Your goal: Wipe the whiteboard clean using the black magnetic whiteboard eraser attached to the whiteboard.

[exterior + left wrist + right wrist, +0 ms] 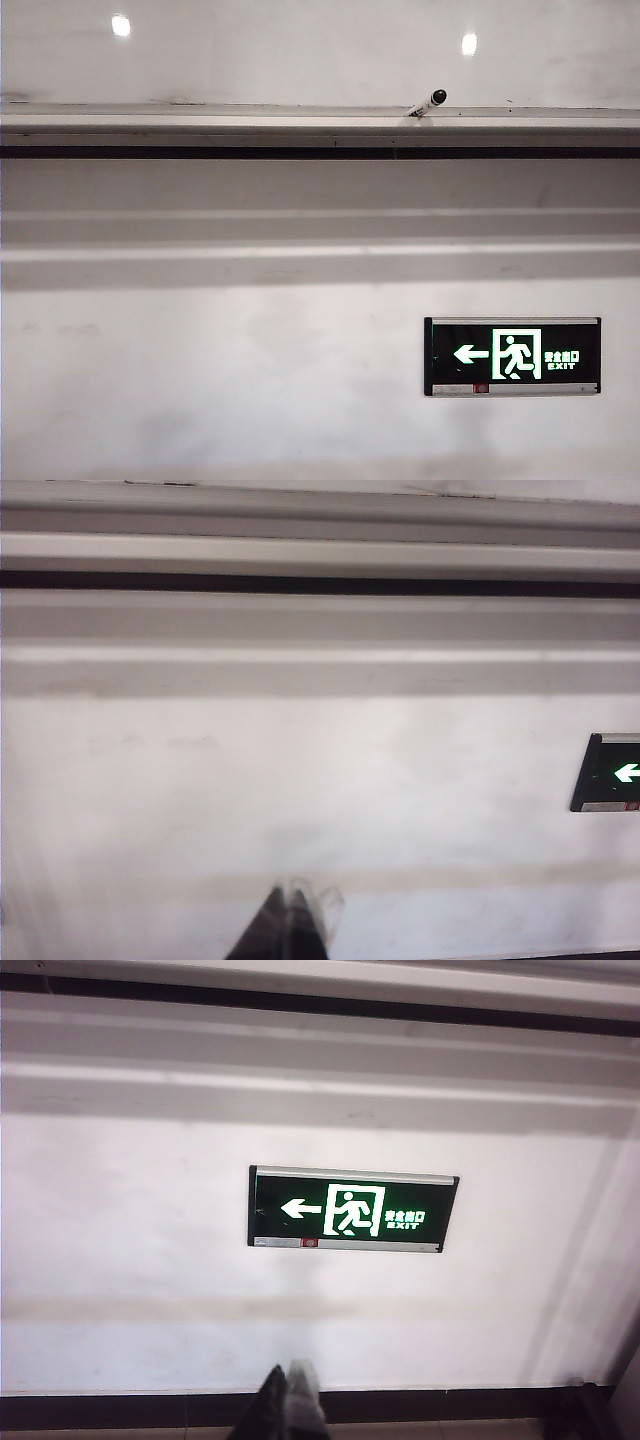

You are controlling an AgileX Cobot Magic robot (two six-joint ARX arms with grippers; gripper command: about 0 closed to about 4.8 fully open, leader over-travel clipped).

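— Whiteboard?
— High on the wall, long axis level, silver ledge along the lower edge; marker resting tilted there.
— Tools?
— Left tool and right tool both closed, empty, aimed at the wall near the exit sign.

One whiteboard — one marker — one exit sign — two grippers: left gripper, right gripper.

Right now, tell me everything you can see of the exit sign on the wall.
The exit sign is a flat black rectangular panel with a silver frame strip, mounted level on the matte white wall below the whiteboard's ledge. Lit green-white, it shows a left-pointing arrow, a running figure in a doorway and the word EXIT. A small red dot sits on its lower strip. Nothing but the wall touches it.
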